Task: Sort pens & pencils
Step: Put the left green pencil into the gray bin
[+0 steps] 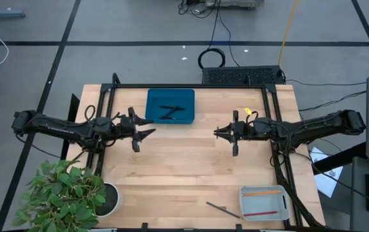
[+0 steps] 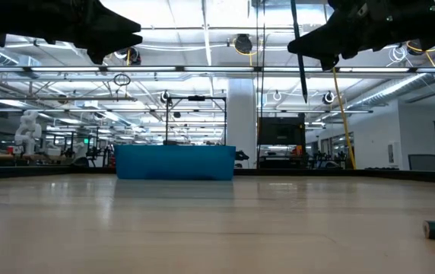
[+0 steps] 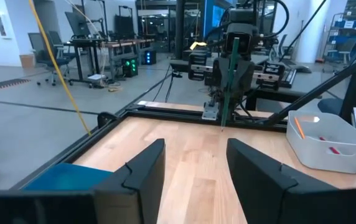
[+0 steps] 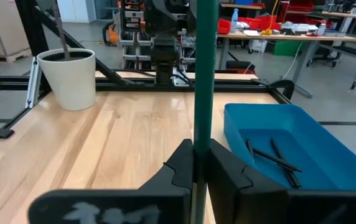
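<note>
My right gripper (image 1: 218,133) hovers over the table's middle right, shut on a thin dark pen (image 4: 206,74) that looks green in the wrist views. My left gripper (image 1: 151,133) hangs open over the middle left and holds nothing; its fingers (image 3: 147,168) stand well apart. The blue tray (image 1: 152,96) sits at the far edge with black pens (image 1: 169,112) lying flat in it. The white tray (image 1: 244,205) at the near right corner holds an orange pencil (image 1: 263,192) and a red pencil (image 1: 262,212). A dark grey pencil (image 1: 222,209) lies flat on the table just left of the white tray. My right gripper pinches the pen's shaft (image 4: 204,134) between its two fingers, which come in level from the table's right and lie across it. The pen stands upright and is lifted clear, its lower end (image 3: 223,121) hanging well above the table.
A potted plant (image 1: 62,193) in a white pot (image 4: 69,78) fills the near left corner. Black frame rails (image 1: 191,86) run along the far edge and both sides. Bare wood (image 1: 184,174) lies between the two grippers and toward the near edge.
</note>
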Robot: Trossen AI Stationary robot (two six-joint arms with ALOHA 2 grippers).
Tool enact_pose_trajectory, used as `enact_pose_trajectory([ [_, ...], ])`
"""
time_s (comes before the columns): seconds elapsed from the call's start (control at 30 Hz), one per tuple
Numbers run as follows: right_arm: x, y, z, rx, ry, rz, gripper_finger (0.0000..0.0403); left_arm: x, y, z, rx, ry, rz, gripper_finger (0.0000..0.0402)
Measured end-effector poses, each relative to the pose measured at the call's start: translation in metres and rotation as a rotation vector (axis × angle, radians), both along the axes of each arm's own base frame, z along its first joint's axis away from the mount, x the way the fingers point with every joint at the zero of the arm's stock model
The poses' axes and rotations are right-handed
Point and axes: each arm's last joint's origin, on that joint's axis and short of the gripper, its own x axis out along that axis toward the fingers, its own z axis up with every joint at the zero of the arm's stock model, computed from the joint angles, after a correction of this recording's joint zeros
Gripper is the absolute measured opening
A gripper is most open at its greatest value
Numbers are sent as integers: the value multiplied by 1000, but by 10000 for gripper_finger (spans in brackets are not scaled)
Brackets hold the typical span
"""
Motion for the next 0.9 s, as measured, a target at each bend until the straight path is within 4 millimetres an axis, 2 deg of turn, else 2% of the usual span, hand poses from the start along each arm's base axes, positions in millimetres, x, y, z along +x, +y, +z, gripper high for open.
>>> enact_pose_trajectory([
  [0.17,0,0,0,5,0,0,13,0,0,0,0,2,0,175],
  [0.3,0,3,2,136,-24,9,13,0,0,0,-1,0,1,175],
  [0.47,2,29,18,221,7,244,13,0,0,0,2,-1,3,175],
  [0.6,-3,54,35,334,222,313,13,0,0,0,15,1,4,175],
  [0.73,-19,79,47,431,475,299,13,0,0,0,15,1,4,175],
  [0.8,-29,91,48,482,594,295,13,0,0,0,16,2,4,175],
  [0.9,-46,109,39,564,771,268,13,0,0,0,15,2,4,175],
])
